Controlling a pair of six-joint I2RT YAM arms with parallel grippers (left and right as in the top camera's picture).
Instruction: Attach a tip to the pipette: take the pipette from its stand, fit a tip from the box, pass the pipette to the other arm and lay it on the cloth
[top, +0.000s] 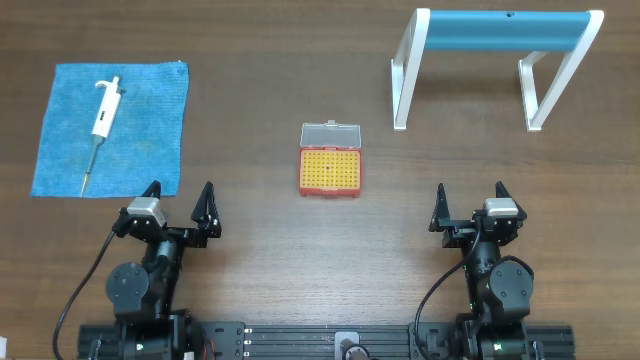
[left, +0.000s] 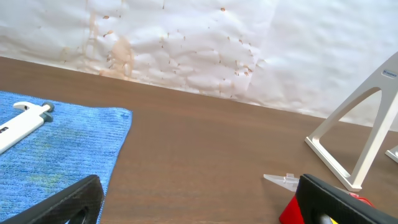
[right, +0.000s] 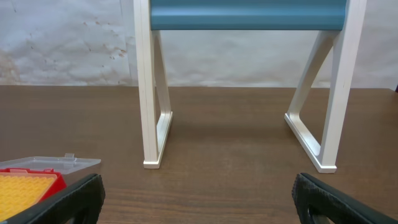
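Top view. The pipette (top: 103, 113) lies on the blue cloth (top: 140, 140) at the far left of the worktop (top: 300, 270). Its head points far and a thin tip (top: 87, 180) sits on its near end. The tip box (top: 330, 172) stands mid-worktop with its clear lid (top: 331, 133) folded back on the far side. The stand (top: 497, 30) is at the far right with nothing hanging on it. The left pincer (top: 180, 205) is just near of the cloth's near right corner, jaws wide apart and holding nothing. The right pincer (top: 470, 205) is near of the stand, also spread and holding nothing.

Left wrist view. Only the pipette head (left: 28, 118) shows on the cloth (left: 62, 155); the body is cut off by the frame edge. One red corner of the tip box (left: 287, 213) shows, with the rest hidden behind a finger (left: 342, 202). A sliver of lid (left: 283, 182) is seen. One stand leg (left: 354, 137) is partly in frame.

Right wrist view. The stand's blue bar (right: 245, 14) is cropped by the frame edge and both white legs reach the worktop. The yellow rack of the tip box (right: 25, 185) is cut off at the frame edge and partly covered by a finger (right: 68, 202); single tips can be made out as a grid of dots.
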